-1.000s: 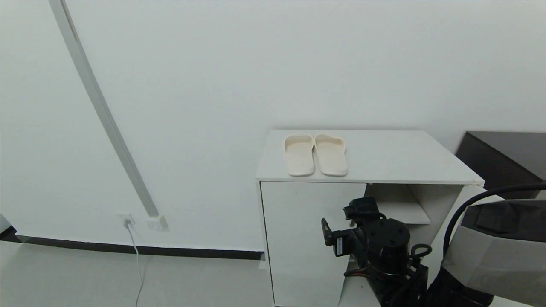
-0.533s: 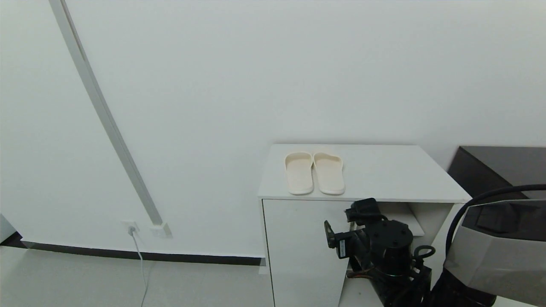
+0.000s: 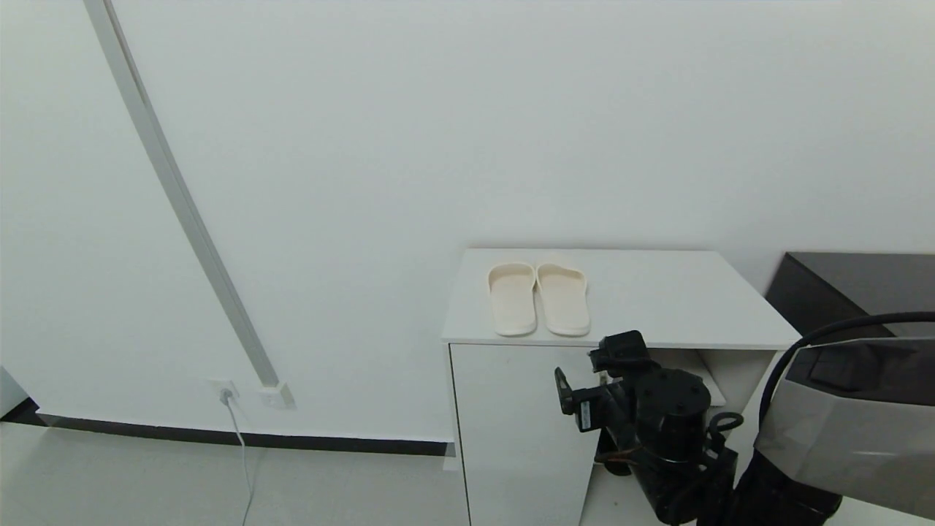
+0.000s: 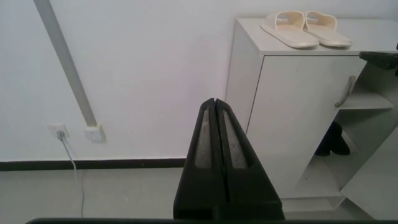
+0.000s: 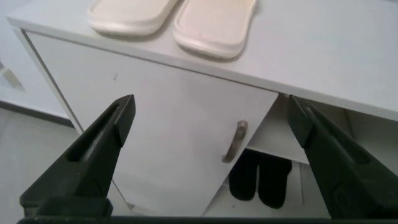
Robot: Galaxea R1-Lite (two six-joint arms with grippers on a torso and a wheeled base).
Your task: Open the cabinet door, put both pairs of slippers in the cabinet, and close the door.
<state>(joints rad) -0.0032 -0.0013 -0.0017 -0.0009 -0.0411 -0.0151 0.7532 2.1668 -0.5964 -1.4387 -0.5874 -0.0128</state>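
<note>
Jaws, right gripper [image 5: 211, 106]: released and spread wide, holding nothing. It hangs in front of the cabinet [image 3: 657, 292], just below the top's front edge, and the wrist view sights between the fingers onto the handle [image 5: 234, 142] of the shut door [image 3: 511, 424]. No contact with handle or door is visible.

Jaws, left gripper [image 4: 216, 106]: clenched, fingers pressed flat together with nothing between them. It stands well apart from the cabinet, out toward 9 o'clock of it.

Cream slippers [image 3: 539, 298]: side by side, soles down, on the cabinet top, toward its 9 o'clock end and near the front edge. They lie directly above the shut door.

Black slippers [image 5: 258, 177]: inside the cabinet, low down beneath the shelf [image 4: 367, 102], in the bay at 3 o'clock of the shut door. That bay stands open.

Surroundings: a socket [image 3: 223, 387] with a cable sits low on the wall at 9 o'clock of the cabinet; a dark unit [image 3: 862, 285] stands at 3 o'clock.

Progress, as judged: opening is done and one pair is stowed, so roughly half the work is complete. Outstanding: lift the cream pair off the top, place it inside, then close the bay. The right gripper is the nearer to that pair and looks the likelier to take it.
</note>
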